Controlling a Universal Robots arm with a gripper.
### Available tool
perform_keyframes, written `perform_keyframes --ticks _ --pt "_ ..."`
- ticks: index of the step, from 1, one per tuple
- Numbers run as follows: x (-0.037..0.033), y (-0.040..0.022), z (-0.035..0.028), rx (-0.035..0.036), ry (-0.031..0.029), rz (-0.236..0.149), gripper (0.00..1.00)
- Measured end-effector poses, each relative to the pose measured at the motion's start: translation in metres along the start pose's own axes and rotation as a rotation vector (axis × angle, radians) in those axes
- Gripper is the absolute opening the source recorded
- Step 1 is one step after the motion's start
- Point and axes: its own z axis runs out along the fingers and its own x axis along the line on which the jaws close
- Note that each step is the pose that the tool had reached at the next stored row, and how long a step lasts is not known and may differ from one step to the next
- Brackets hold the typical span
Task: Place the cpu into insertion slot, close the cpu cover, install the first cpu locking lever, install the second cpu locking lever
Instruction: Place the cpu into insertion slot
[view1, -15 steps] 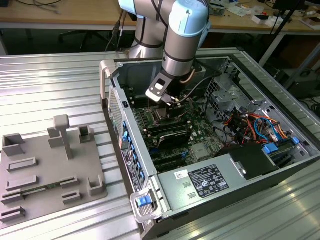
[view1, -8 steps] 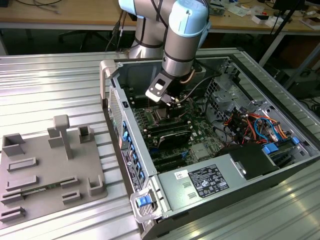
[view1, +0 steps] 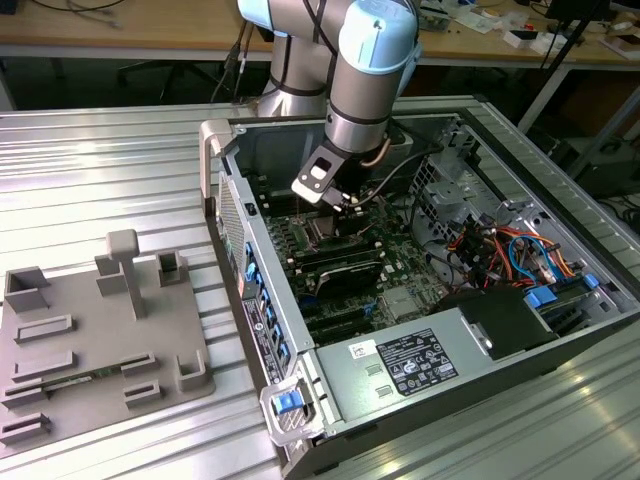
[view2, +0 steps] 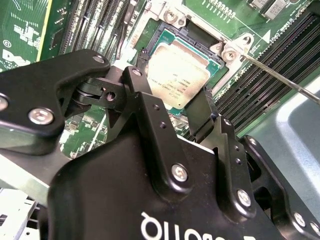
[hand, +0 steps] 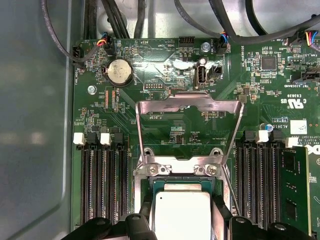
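The cpu, with a silver-grey top and a thin green rim, lies in the black insertion slot, level with its frame. In both wrist views my gripper reaches down over it, its black fingers open beside two opposite edges of the chip. The cpu cover, a thin silver frame with a window, stands swung up on its hinge behind the socket. A thin wire locking lever sticks out raised beside the socket. In the exterior view the gripper hangs low inside the open computer case.
Long black memory slots flank the socket on both sides. A coin battery and black cables lie behind the cover. Drive cables and a power supply fill the case's other end. A grey fixture plate lies at the exterior view's left.
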Motion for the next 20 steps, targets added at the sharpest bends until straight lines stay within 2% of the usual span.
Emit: perform_keyframes --ticks 10,11,12,13,20 --pt "0.0002 0.0002 0.0006 -0.0009 0.0012 0.0 0.56" --pt "0.0002 0.0002 0.0005 -0.0006 0.001 0.0 0.61" --pt "0.0001 0.0001 0.0003 -0.0003 0.0005 0.0 0.61" --pt "0.0 0.0001 0.0002 -0.0001 0.0003 0.0 0.68" --pt "0.0 0.0001 -0.0008 -0.0003 0.0006 -0.003 0.68"
